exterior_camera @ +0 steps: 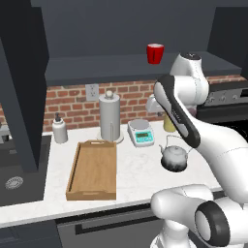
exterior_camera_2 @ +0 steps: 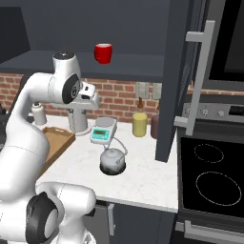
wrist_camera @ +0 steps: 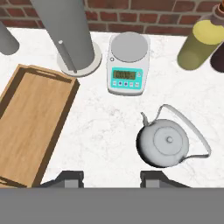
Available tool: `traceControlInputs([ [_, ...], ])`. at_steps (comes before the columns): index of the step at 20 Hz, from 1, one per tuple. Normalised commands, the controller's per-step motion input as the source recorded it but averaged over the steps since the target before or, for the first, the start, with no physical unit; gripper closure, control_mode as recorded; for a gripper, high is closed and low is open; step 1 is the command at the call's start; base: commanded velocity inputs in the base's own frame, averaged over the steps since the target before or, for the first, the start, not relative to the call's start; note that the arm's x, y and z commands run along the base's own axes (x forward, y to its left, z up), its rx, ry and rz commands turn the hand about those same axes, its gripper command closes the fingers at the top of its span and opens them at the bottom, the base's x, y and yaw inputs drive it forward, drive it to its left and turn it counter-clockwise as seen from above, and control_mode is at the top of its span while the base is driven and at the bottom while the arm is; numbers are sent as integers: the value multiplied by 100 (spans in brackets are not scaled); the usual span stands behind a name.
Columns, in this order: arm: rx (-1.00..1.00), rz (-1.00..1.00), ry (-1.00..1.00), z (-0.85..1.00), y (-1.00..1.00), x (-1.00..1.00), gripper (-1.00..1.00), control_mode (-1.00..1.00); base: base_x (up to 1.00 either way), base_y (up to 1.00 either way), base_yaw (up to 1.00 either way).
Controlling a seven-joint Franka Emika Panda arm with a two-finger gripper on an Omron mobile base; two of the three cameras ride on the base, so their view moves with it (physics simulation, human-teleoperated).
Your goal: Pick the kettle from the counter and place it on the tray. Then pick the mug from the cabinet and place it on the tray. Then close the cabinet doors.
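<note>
One kettle (wrist_camera: pixel 164 144) on worktop (wrist_camera: pixel 105 127), right of tray (wrist_camera: pixel 30 118) | claw (wrist_camera: pixel 111 178) spread above, empty | likely rigid, slick metal; grip thin arched handle.

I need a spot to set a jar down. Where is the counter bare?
The marble between the tray and the kettle is bare, in front of the scale. The tray's floor is free too. The back is crowded: paper-towel stand, scale, yellow canister.

Kitchen scale (wrist_camera: pixel 126 65) with teal face, between tall grey cylinder (wrist_camera: pixel 65 33) and yellow canister (wrist_camera: pixel 201 45); brick backsplash (exterior_camera: pixel 131 99) behind.
</note>
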Motion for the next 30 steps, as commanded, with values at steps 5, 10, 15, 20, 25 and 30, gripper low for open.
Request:
traceControlInputs([
  [5,1,0,0,-13,-7,5,-100,-100,0,0,0],
  [10,19,1,-1,-72,-94,-32,-100,-100,0,0,0],
  [15,34,9,-1,-64,-100,-37,-100,-100,0,0,0],
  [20,17,6,0,-11,-60,-8,-100,-100,0,0,0],
  [25,2,3,10,-9,0,31,-100,-100,0,0,0],
  [30,0,3,13,-15,0,51,-100,-100,0,0,0],
])
